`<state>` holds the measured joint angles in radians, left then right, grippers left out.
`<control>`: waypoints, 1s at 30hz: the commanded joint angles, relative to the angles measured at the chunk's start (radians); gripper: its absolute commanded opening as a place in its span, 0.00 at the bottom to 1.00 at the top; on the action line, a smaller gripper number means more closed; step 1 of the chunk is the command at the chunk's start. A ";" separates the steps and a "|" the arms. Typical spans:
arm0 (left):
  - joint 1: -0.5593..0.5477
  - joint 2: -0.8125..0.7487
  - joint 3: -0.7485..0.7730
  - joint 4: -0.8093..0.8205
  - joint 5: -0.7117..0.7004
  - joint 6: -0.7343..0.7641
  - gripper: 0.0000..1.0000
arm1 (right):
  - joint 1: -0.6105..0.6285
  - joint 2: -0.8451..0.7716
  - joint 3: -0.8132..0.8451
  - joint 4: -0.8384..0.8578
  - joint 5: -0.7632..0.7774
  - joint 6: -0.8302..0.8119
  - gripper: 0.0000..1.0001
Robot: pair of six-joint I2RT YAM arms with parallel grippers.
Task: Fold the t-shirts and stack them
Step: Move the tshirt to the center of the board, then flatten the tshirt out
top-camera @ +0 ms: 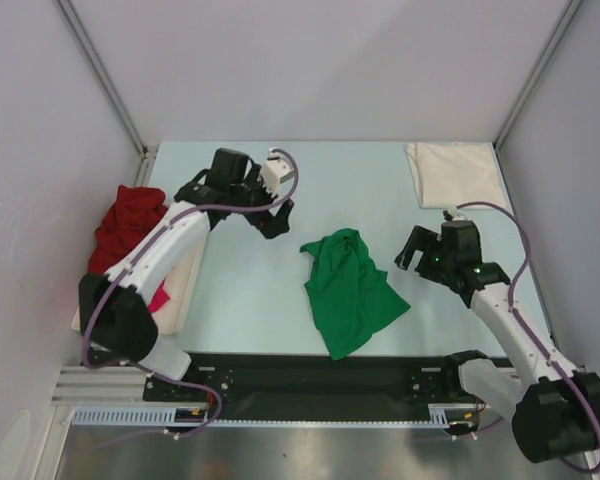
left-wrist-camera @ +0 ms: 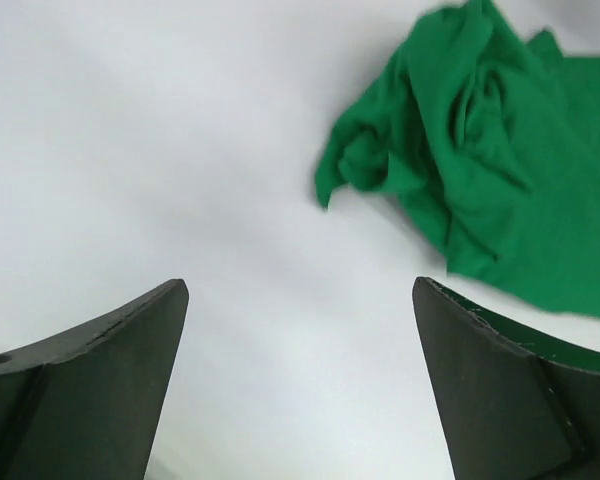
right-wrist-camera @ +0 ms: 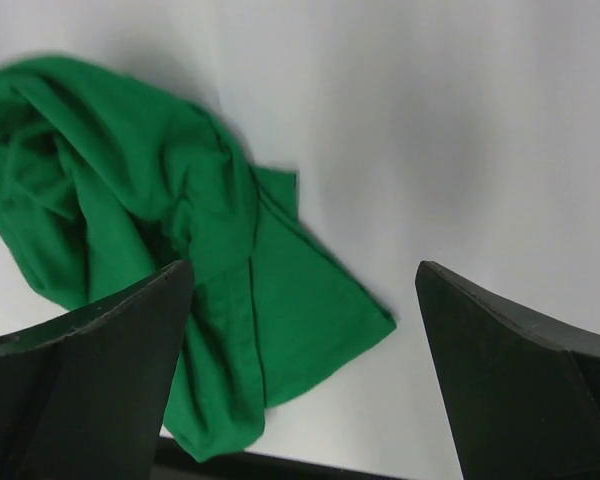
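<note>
On the smooth table (top-camera: 240,300), a soft green t-shirt (top-camera: 350,290) lies crumpled.

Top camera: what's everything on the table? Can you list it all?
green t-shirt: one, bright green, crumpled mid-table
red t-shirt: one, dark red, heaped at left edge
pink t-shirt: one, magenta, peeking out under left arm
cream-white t-shirt: one, folded flat, far right corner
tray: one, cream, left side
table: one, pale blue
left gripper: one, black, open, empty
right gripper: one, black, open, empty
</note>
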<state>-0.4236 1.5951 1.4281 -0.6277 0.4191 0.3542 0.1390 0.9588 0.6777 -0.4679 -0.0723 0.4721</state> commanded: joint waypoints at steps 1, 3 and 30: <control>-0.015 -0.154 -0.191 -0.003 -0.063 0.071 1.00 | 0.106 0.063 0.025 -0.046 0.112 0.048 1.00; -0.015 -0.188 -0.306 0.014 -0.083 0.083 1.00 | 0.158 0.110 0.008 -0.060 0.149 0.075 1.00; -0.162 0.049 -0.223 0.066 -0.031 0.063 1.00 | 0.473 0.238 -0.135 0.087 -0.142 0.302 0.00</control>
<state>-0.5018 1.5665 1.1095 -0.5991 0.3676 0.4103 0.5438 1.2320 0.5602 -0.4320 -0.1215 0.6876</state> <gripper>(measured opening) 0.996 0.019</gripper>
